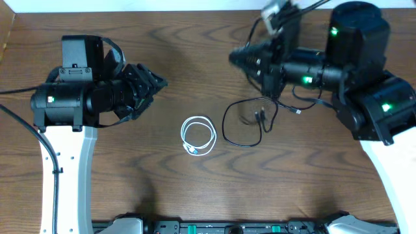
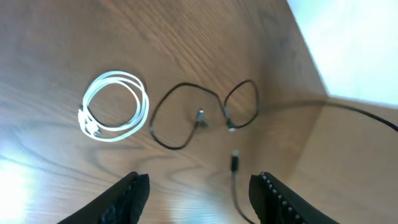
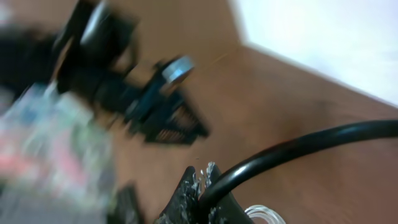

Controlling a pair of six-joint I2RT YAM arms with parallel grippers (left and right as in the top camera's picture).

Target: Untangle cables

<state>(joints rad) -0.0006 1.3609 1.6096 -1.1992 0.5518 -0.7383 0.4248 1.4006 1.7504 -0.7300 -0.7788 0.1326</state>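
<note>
A white cable [image 1: 198,136] lies wound in a small coil at the table's middle; it also shows in the left wrist view [image 2: 115,107]. Black cables [image 1: 242,123] lie in loose overlapping loops just right of it, with small plugs; the left wrist view [image 2: 186,112] shows them too. My right gripper [image 1: 237,58] is shut on a black cable [image 3: 298,146] and holds it raised above the loops; its closed fingers [image 3: 202,183] pinch the strand. My left gripper [image 1: 159,83] is open and empty, left of the coil and above the table [image 2: 199,186].
The wooden table [image 1: 130,169] has a pale wall or edge beyond it [image 2: 348,43]. A thick black cord [image 1: 16,120] runs from the left base. The arm bases stand along the front edge [image 1: 208,227].
</note>
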